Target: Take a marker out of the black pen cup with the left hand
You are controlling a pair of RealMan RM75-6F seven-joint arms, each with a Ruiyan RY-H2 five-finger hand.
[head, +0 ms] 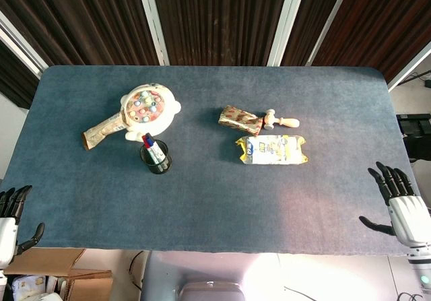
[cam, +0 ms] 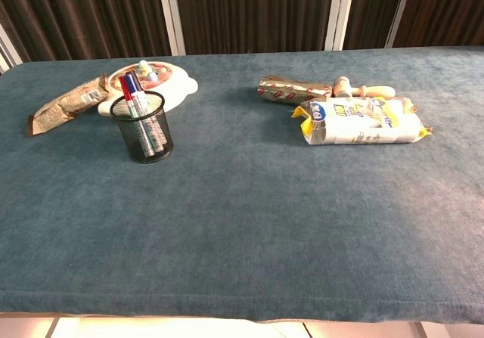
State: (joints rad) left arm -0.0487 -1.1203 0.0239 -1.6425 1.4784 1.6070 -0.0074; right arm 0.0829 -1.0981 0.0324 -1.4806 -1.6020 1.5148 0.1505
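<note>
A black mesh pen cup (head: 156, 158) (cam: 143, 128) stands upright on the blue table, left of centre. Markers (head: 152, 146) (cam: 134, 92) with red and blue caps lean inside it, their tops above the rim. My left hand (head: 11, 220) hangs at the table's near left corner, fingers apart and holding nothing, far from the cup. At the near right edge my right hand (head: 399, 203) is also spread and holds nothing. Neither hand shows in the chest view.
A white round toy (head: 148, 107) with coloured beads and a brown snack wrapper (head: 102, 131) lie just behind the cup. Right of centre are a patterned packet (head: 240, 119), a wooden peg toy (head: 281, 120) and a yellow-white bag (head: 273, 149). Cardboard boxes (head: 60, 281) sit below the left corner.
</note>
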